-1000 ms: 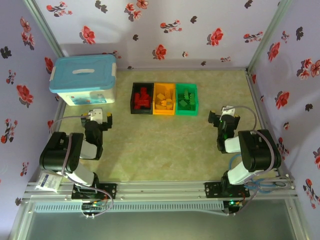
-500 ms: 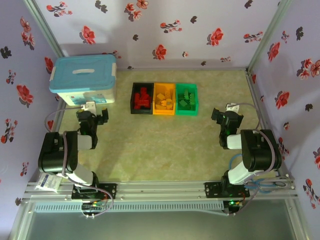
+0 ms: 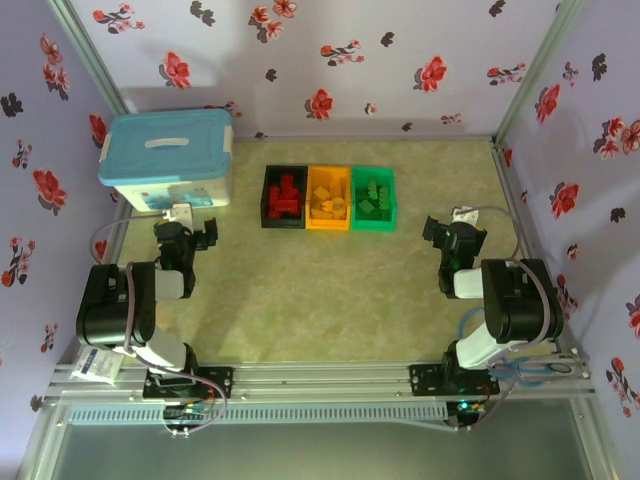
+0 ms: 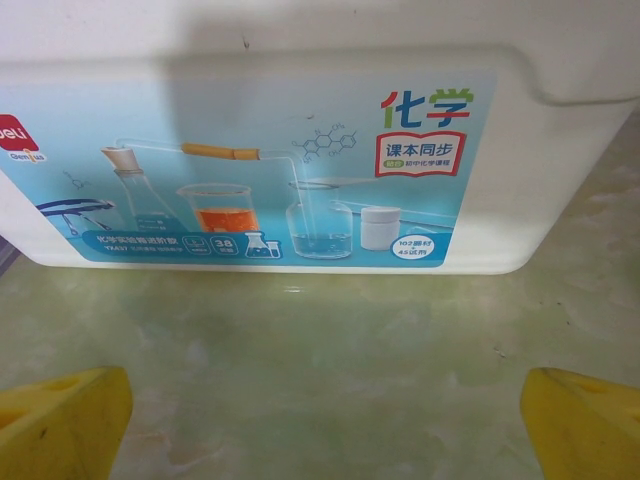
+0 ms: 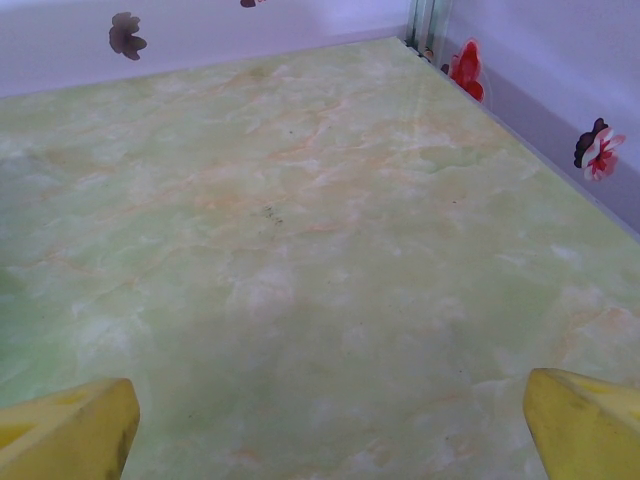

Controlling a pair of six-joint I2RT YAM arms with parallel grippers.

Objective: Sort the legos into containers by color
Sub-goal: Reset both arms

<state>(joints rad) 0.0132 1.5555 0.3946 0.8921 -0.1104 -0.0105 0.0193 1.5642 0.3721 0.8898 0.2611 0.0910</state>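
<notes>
Pale green marbled table [image 3: 330, 300] forms the floor of a booth walled with lilac flowered paper [image 3: 350, 60]; toward its far middle three small open bins stand in a row, side against side; the black bin [image 3: 267, 197] on the left holds red legos [image 3: 285, 195], the orange-yellow bin [image 3: 329, 178] in the middle holds orange-yellow legos [image 3: 328, 203], and the green bin [image 3: 373, 176] on the right holds green legos [image 3: 372, 200]; each heap lies loose inside its own bin, and single bricks are too small to count from above; left of the row, near the far-left corner, stands a white storage box [image 3: 168, 190] with a light-blue lid [image 3: 168, 150]; the left gripper [image 3: 192, 234] sits just in front of that box, well apart from the bins, and its wrist camera looks straight at the box's printed label [image 4: 250, 170] of laboratory glassware, with the two yellow fingers [image 4: 60, 425] spread wide at the bottom corners, released and holding nothing; the right gripper [image 3: 448, 232] is to the right of the green bin, apart from it, near the right wall; its own view shows bare table [image 5: 300, 250] running to the corner of the walls, its yellow fingers [image 5: 65, 430] likewise parted wide and empty.
</notes>
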